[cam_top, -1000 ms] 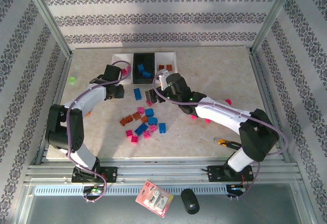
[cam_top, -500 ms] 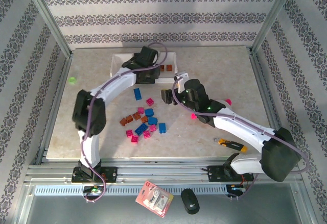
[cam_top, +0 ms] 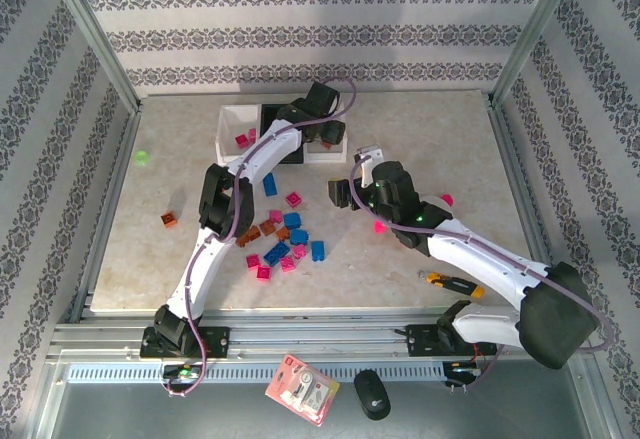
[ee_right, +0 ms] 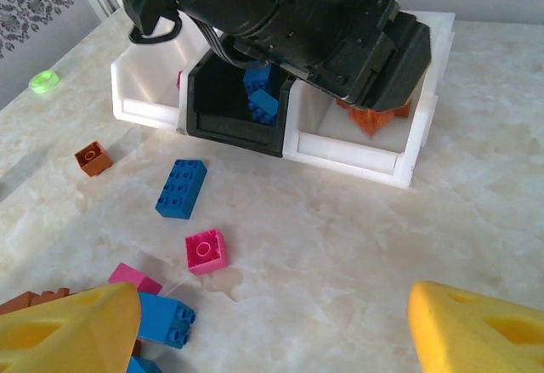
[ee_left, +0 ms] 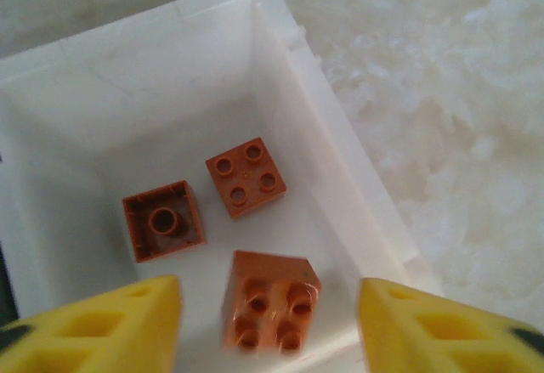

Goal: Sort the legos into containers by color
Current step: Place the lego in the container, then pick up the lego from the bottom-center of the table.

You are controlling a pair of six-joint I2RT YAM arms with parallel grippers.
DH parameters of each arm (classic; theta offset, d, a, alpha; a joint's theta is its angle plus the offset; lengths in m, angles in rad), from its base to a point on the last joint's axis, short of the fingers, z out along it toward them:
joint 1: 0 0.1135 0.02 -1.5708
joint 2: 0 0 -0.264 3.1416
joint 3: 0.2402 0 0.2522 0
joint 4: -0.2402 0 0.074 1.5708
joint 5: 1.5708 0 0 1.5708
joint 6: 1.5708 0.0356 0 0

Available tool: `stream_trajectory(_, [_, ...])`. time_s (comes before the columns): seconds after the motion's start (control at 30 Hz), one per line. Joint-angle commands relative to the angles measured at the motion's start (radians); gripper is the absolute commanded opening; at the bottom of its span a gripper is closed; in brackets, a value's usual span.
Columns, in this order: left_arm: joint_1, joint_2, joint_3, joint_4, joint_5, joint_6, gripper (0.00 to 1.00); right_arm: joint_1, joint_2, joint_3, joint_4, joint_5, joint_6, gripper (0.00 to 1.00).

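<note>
Reaching across the marble-look bench (cam_top: pixel 440 139), the left arm (cam_top: pixel 255 159) stretches to the far row of containers (cam_top: pixel 240 111): white bin, black bin, white bin, joined side by side.

Left jaws hang over the right-hand white bin (ee_left: pixel 323 135), yellow fingers (ee_left: pixel 93 326) spread wide. Btwn them, touching neither, sits an orange-brown brick (ee_left: pixel 270 312), studs up, slightly blurred; can't tell if it rests on the bin floor. Two more orange-brown bricks lie deeper in the same bin: one studs up (ee_left: pixel 245 178), one flipped w/ hollow side up (ee_left: pixel 163 220).

Black bin (ee_right: pixel 234 131) holds blue bricks (ee_right: pixel 259 93). Left white bin (cam_top: pixel 232 124) holds pink bricks (cam_top: pixel 243 140).

Right arm (cam_top: pixel 470 249) angles in from the near right. Right jaws sit above bare bench near the bins, their fingers (ee_right: pixel 68 330) spread far apart, nothing btwn them.

Loose legos (cam_top: pixel 280 244) lie on the bench in a mixed cluster of pink, blue & orange-brown, ctr-left, on the near side of the bins. Closer to the bins lie a long blue brick (ee_right: pixel 180 188) & a single pink brick (ee_right: pixel 206 251), apart from each other. A lone orange-brown brick (cam_top: pixel 169 220) sits well left of the cluster. A small green ring (ee_right: pixel 42 80) lies far left. Neon pink bits (cam_top: pixel 380 227) lie beside the right arm, and a yellow-black tool (cam_top: pixel 450 281) lies near the front right edge.
</note>
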Motion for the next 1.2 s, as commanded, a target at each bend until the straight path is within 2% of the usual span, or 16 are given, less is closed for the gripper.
stream_trajectory(0.0, [0.003,-0.063,0.026,-0.060,0.011,0.012,0.75,-0.009,-0.025,-0.010,-0.030,0.014,0.023,0.82])
stream_trajectory(0.1, [0.000,-0.151,-0.063,-0.036,0.017,0.019,0.89,-0.001,-0.022,-0.010,-0.072,0.002,0.040,0.82])
stream_trajectory(0.2, [0.000,-0.291,-0.244,0.054,0.014,0.019,1.00,0.034,-0.017,-0.006,-0.145,0.015,0.066,0.82])
stream_trajectory(0.47, [-0.001,-0.784,-0.943,0.437,0.021,0.005,0.99,0.207,0.024,-0.038,-0.279,0.055,0.147,0.83])
stream_trajectory(0.63, [-0.001,-1.083,-1.289,0.555,0.047,0.043,0.99,0.272,0.087,-0.043,-0.302,0.046,0.224,0.83])
stream_trajectory(0.73, [-0.003,-1.252,-1.445,0.543,0.083,0.101,0.99,0.282,0.143,-0.020,-0.308,0.031,0.237,0.84])
stream_trajectory(0.87, [-0.003,-1.478,-1.596,0.467,0.214,0.208,0.99,0.282,0.226,0.032,-0.336,0.033,0.239,0.84])
stream_trajectory(0.97, [-0.004,-1.622,-1.681,0.425,0.259,0.262,0.99,0.280,0.277,0.067,-0.342,0.008,0.230,0.84])
stream_trajectory(1.17, [-0.005,-1.743,-1.752,0.323,0.281,0.293,0.99,0.279,0.373,0.140,-0.360,-0.059,0.199,0.84])
